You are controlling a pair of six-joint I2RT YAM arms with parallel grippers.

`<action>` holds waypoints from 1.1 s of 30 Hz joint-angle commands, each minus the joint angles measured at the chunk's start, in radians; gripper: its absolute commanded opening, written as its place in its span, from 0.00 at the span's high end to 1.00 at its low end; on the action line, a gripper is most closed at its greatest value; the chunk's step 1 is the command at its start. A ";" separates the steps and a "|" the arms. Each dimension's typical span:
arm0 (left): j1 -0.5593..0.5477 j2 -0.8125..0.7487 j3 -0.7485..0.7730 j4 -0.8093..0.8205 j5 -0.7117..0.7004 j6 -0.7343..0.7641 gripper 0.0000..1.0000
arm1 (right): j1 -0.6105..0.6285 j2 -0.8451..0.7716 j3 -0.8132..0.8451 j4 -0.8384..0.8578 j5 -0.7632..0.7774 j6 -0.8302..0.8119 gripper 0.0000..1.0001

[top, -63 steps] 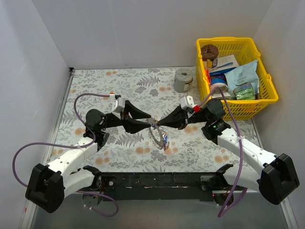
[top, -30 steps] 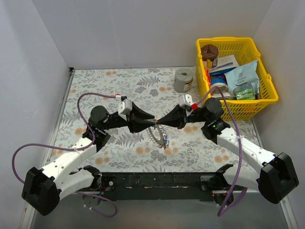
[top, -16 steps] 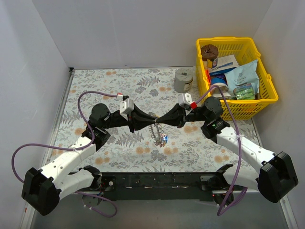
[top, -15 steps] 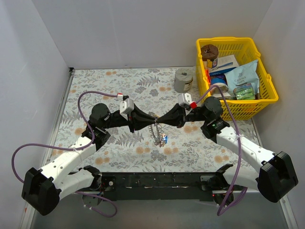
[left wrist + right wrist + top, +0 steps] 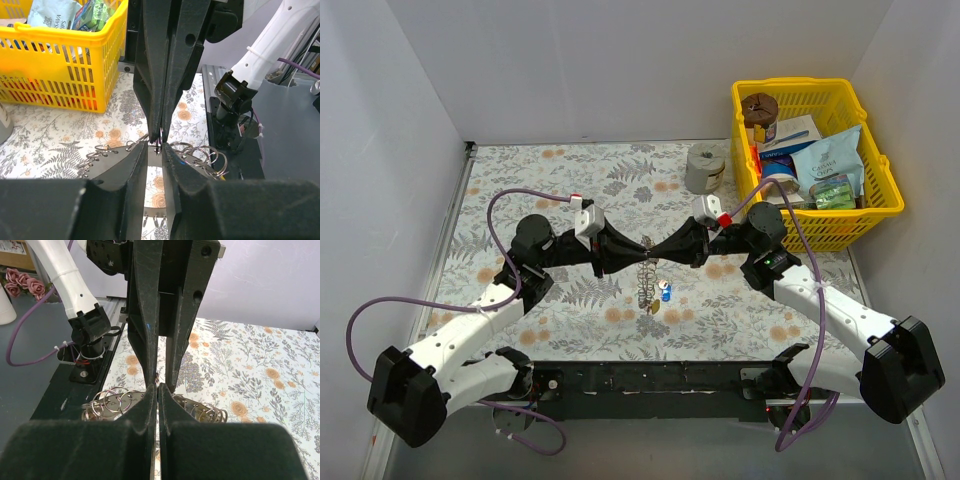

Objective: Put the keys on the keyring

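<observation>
The keyring [image 5: 642, 280] is a flat grey ring carrying many small split rings. It hangs edge-on below the point where both grippers meet over the middle of the mat. My right gripper [image 5: 656, 250] is shut on its top edge, its fingers pressed together [image 5: 158, 389]. My left gripper [image 5: 637, 250] faces it tip to tip, with a narrow gap between its jaws [image 5: 155, 150]. The ring's band [image 5: 120, 155] crosses that gap and also shows in the right wrist view [image 5: 188, 403]. A blue key [image 5: 664, 293] and a yellow key [image 5: 654, 307] dangle at the ring's lower end. The red key is hidden.
A yellow basket [image 5: 885, 205] full of packets stands at the back right and also shows in the left wrist view [image 5: 60, 80]. A thick grey roll [image 5: 703, 168] stands just left of it. The floral mat [image 5: 540, 170] covers the table between white walls.
The left arm has moved right and its gripper has closed further. The keyring has swung from a tilted flat pose to hanging edge-on, and the keys hang at about the same height.
</observation>
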 commanded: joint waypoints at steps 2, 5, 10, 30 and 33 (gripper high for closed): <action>-0.006 0.006 0.030 -0.005 -0.009 0.001 0.77 | 0.000 -0.014 0.057 0.043 0.004 -0.002 0.99; -0.006 0.006 0.028 -0.008 -0.012 0.004 0.85 | -0.002 -0.017 0.056 0.043 0.003 -0.002 0.99; -0.005 0.004 0.031 -0.011 -0.020 0.010 0.94 | 0.000 -0.017 0.054 0.043 0.001 -0.001 0.99; -0.005 -0.060 -0.021 0.003 -0.066 0.059 1.00 | -0.010 -0.120 -0.065 0.132 0.231 0.026 0.13; -0.006 -0.071 -0.028 -0.001 -0.079 0.071 1.00 | -0.014 -0.129 -0.076 0.132 0.248 0.024 0.11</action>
